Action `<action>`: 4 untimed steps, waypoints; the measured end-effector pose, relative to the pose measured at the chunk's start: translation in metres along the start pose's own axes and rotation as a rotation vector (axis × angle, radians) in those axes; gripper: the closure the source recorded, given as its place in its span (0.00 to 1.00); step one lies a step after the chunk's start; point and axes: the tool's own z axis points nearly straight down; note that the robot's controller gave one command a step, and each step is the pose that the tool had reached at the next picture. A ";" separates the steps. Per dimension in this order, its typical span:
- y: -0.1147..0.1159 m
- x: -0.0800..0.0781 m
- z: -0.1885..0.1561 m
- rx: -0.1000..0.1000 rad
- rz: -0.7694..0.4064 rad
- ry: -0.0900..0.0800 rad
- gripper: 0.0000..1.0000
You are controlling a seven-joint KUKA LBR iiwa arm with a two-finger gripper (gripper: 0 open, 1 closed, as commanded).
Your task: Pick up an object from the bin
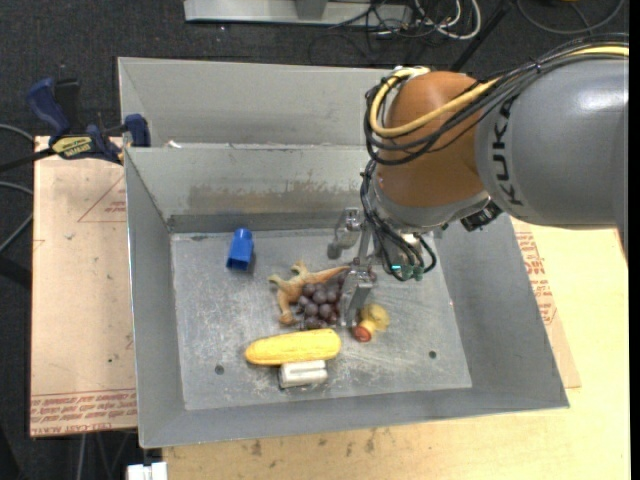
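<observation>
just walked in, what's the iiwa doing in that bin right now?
The KUKA arm reaches in from the right, with its gripper down in the middle of the grey bin, at the right edge of a dark purple grape bunch. A tan toy animal and a small yellow-and-red piece lie right beside it. A yellow corn cob and a white piece sit nearer the front, and a blue block lies apart. A grasp can't be confirmed.

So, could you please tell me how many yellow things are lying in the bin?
2: a long corn cob toward the front middle of the bin, and a small yellow-and-red piece right beside the gripper. The gripper may hide others.
</observation>
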 end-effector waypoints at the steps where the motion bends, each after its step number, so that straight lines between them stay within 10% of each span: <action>1: 0.000 -0.002 -0.004 0.000 0.001 -0.007 0.00; 2: 0.019 -0.029 0.027 -0.001 0.048 -0.021 0.00; 4: -0.002 -0.010 0.111 -0.004 -0.006 -0.018 0.00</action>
